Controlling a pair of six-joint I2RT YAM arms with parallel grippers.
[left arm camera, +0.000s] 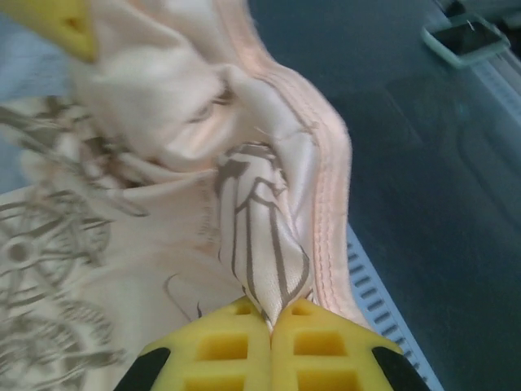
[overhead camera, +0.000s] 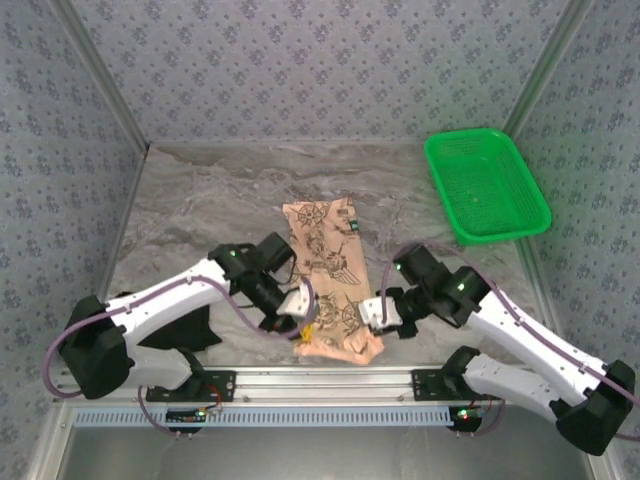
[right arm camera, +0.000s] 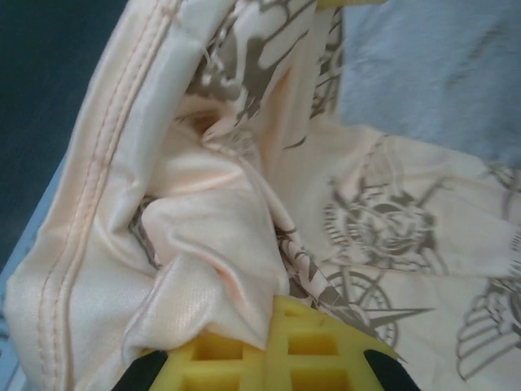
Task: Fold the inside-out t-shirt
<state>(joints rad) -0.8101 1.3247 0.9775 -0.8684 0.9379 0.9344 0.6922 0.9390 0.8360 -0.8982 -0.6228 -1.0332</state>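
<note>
The inside-out t-shirt (overhead camera: pixel 322 262) lies as a long folded strip down the middle of the table, its dark compass-and-ship prints facing up. Its near end is held up in a paler bunch above the table, near the front edge. My left gripper (overhead camera: pixel 305 325) is at the bunch's left side, and in the left wrist view it (left arm camera: pixel 271 319) is shut on a pinched fold of printed fabric beside the stitched hem (left arm camera: pixel 326 187). My right gripper (overhead camera: pixel 373 318) is at the bunch's right side. In the right wrist view it (right arm camera: pixel 273 330) is shut on pale bunched cloth (right arm camera: pixel 203 236).
A green mesh basket (overhead camera: pixel 487 185) stands at the back right of the marbled table (overhead camera: pixel 200 200). A dark shape (overhead camera: pixel 185 330) lies under the left arm. The metal front rail (overhead camera: pixel 320 385) runs just below the bunched cloth. Patterned walls close in the sides and back.
</note>
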